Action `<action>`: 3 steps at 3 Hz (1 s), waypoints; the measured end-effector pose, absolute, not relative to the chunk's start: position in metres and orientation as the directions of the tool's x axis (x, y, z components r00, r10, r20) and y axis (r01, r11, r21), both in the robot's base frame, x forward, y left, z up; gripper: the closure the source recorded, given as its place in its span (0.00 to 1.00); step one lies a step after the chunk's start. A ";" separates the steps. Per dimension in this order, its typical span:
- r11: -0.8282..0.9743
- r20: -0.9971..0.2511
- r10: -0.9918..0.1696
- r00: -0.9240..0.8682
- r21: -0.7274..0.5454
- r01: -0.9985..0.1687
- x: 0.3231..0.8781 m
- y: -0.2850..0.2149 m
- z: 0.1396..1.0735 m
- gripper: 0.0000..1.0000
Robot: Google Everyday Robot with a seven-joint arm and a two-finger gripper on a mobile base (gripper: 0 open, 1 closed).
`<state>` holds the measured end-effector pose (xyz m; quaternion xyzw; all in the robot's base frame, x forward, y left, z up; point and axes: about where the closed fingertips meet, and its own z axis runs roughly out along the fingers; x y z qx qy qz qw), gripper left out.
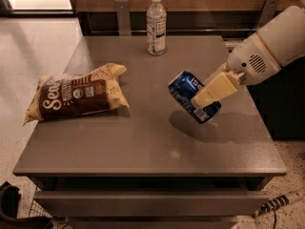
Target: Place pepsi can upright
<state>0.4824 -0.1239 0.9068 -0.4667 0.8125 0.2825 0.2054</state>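
The pepsi can (187,92) is dark blue with white lettering. It is held tilted, nearly on its side, a little above the grey table (143,142) right of the middle, casting a shadow below it. My gripper (202,97) comes in from the right and is shut on the can, one cream finger (214,90) lying across its upper side. The white arm (267,51) reaches in from the upper right.
A brown and yellow snack bag (76,93) lies on the table's left side. A clear plastic bottle (156,25) stands upright at the back middle. The table's right edge is just beyond the can. A drawer front runs below the front edge.
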 end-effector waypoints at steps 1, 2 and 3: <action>0.284 -0.721 -0.597 -0.351 0.219 -0.934 0.472 -0.127 0.919 1.00; 0.180 -0.834 -0.525 -0.170 0.087 -0.980 0.467 -0.135 0.932 1.00; 0.128 -0.887 -0.455 -0.082 0.026 -0.991 0.471 -0.142 0.932 1.00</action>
